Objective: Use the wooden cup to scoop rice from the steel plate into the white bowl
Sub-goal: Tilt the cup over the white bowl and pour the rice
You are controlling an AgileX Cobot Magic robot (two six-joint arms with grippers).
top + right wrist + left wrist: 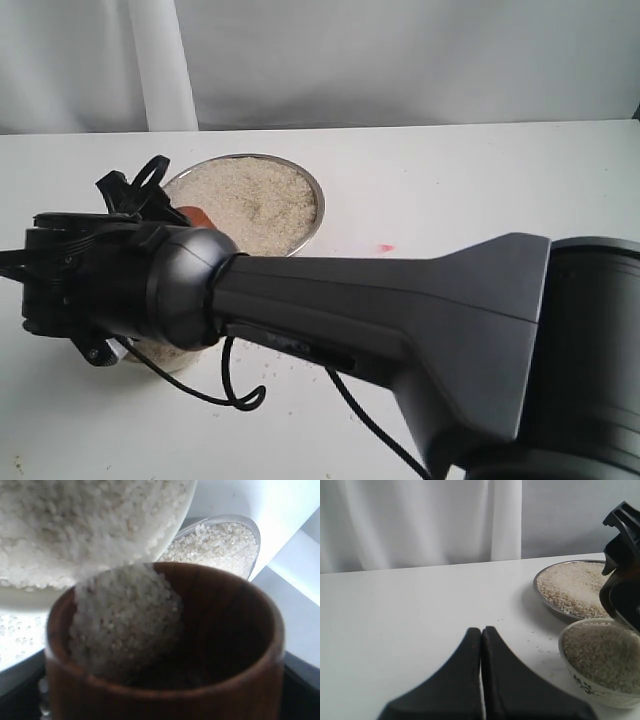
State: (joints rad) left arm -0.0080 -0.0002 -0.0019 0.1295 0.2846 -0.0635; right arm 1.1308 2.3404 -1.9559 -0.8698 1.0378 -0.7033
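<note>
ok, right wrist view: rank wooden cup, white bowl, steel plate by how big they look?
1. wooden cup: fills most of the frame, right at the camera.
2. white bowl: large, but cropped by the frame.
3. steel plate: looks smallest, probably only because it is farthest away.

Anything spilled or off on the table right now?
Yes. Loose rice grains lie scattered on the table beside the white bowl, outside both dishes. A small red smudge also marks the table, right of the steel plate in the exterior view.
</note>
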